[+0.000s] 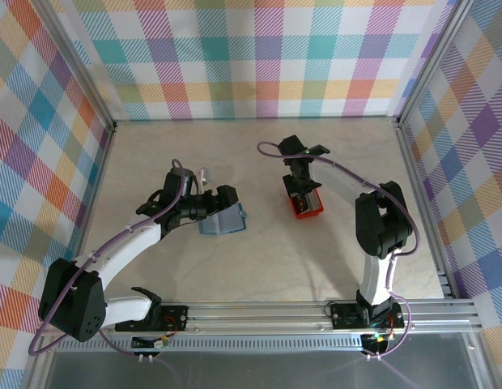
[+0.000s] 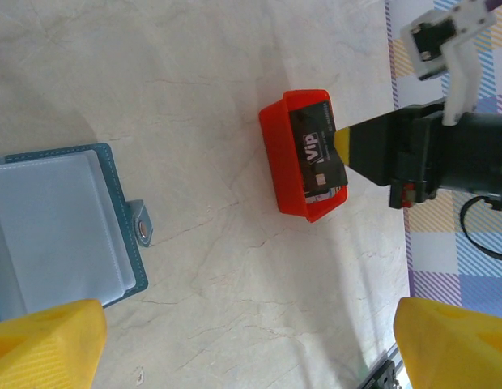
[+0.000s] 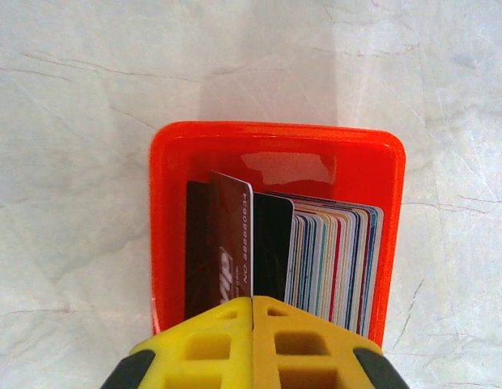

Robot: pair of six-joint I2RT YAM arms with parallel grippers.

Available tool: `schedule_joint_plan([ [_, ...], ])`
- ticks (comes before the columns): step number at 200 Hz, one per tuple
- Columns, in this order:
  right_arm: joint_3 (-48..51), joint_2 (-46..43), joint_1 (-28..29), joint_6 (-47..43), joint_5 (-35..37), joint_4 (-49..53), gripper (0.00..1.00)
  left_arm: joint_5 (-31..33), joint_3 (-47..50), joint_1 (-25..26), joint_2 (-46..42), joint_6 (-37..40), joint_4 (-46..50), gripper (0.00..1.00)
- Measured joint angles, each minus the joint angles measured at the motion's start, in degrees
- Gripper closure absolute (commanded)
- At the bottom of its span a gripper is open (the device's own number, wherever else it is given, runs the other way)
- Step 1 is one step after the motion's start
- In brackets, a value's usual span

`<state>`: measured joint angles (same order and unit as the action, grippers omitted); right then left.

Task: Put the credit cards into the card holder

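Several credit cards [image 3: 336, 259] stand on edge in a small red tray [image 3: 275, 134]. My right gripper [image 3: 253, 312] is shut on the near edge of a black "VIP" credit card [image 3: 231, 243], which leans a little out of the stack. The left wrist view shows that card [image 2: 316, 150] pinched by the yellow fingertip [image 2: 350, 144]. The blue card holder [image 2: 57, 219] lies open on the table with its pale clear pockets up and its clasp tab [image 2: 143, 231] at the side. My left gripper [image 2: 251, 348] hangs open just beside the holder [image 1: 221, 220], holding nothing.
The red tray [image 1: 308, 212] sits right of centre on the pale marble-look table [image 1: 259, 259]. Bare table lies between the tray and the holder. Checked walls close in three sides, and an aluminium rail [image 1: 275, 312] runs along the near edge.
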<state>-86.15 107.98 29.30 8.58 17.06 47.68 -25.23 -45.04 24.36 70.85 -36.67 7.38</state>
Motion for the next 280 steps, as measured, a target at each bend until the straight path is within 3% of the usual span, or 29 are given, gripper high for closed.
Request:
schedule_joint_plan([
  [77, 0.0, -7.6, -1.7, 1.4, -6.3, 0.5, 1.0, -1.2, 0.0, 0.0, -1.0, -1.4, -2.6, 0.12],
  [128, -0.1, -20.7, -5.0, 5.9, -16.2, 0.1, 1.0, -2.4, -0.9, 0.1, -1.2, -7.2, -8.5, 0.16],
  [184, 0.2, -35.1, -8.7, 17.0, -33.7, -9.3, 1.0, -3.4, -5.7, 0.4, -2.9, -16.4, -17.3, 0.2],
  [243, 5.0, -37.4, -8.7, 31.5, -49.0, -23.8, 1.0, -5.2, -8.2, 3.7, -2.6, -23.2, -30.7, 0.27],
  [280, 7.6, -37.4, -8.7, 37.6, -53.4, -30.1, 1.0, -5.2, -8.2, 5.5, -1.9, -26.2, -36.5, 0.4],
])
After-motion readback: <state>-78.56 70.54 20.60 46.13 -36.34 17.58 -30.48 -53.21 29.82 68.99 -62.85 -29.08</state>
